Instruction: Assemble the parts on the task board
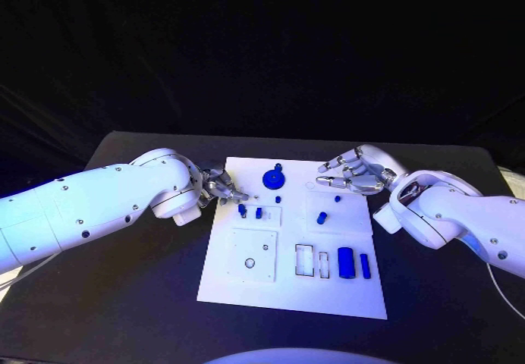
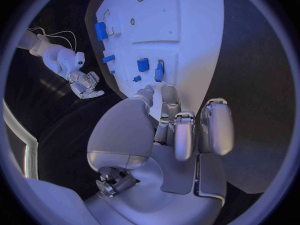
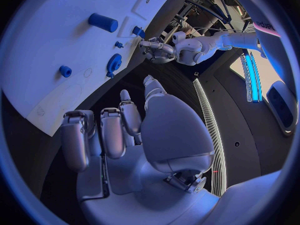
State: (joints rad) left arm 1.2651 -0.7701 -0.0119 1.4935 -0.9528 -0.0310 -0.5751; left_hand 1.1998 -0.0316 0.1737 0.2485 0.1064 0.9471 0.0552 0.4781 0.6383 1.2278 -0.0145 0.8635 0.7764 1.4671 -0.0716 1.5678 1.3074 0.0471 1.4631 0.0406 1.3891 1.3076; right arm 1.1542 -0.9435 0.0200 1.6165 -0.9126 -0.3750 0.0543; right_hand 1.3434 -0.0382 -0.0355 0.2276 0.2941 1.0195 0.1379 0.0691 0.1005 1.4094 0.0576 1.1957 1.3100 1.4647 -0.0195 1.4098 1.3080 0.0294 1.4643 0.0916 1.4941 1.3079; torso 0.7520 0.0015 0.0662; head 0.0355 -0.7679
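Note:
The white task board (image 1: pixel 290 292) lies mid-table. On it are a blue round disc with a knob (image 1: pixel 274 180), small blue pegs (image 1: pixel 322 218), a pair of blue pieces (image 1: pixel 250 211) near its left edge, and a blue cylinder (image 1: pixel 346 262) beside a blue bar (image 1: pixel 366 265). My left hand (image 1: pixel 219 186) hovers at the board's upper left edge, fingers nearly closed and holding nothing. Its fingertips (image 2: pixel 167 91) stop just short of a blue piece (image 2: pixel 159 71). My right hand (image 1: pixel 356 173) hangs over the board's upper right corner, fingers loosely bent and holding nothing; beyond it lie the cylinder (image 3: pixel 103 22) and disc (image 3: pixel 114 64).
A raised white square plate with a hole (image 1: pixel 253 255) and two empty rectangular slots (image 1: pixel 314 262) sit on the board's lower half. Black table (image 1: pixel 121 303) surrounds the board on all sides.

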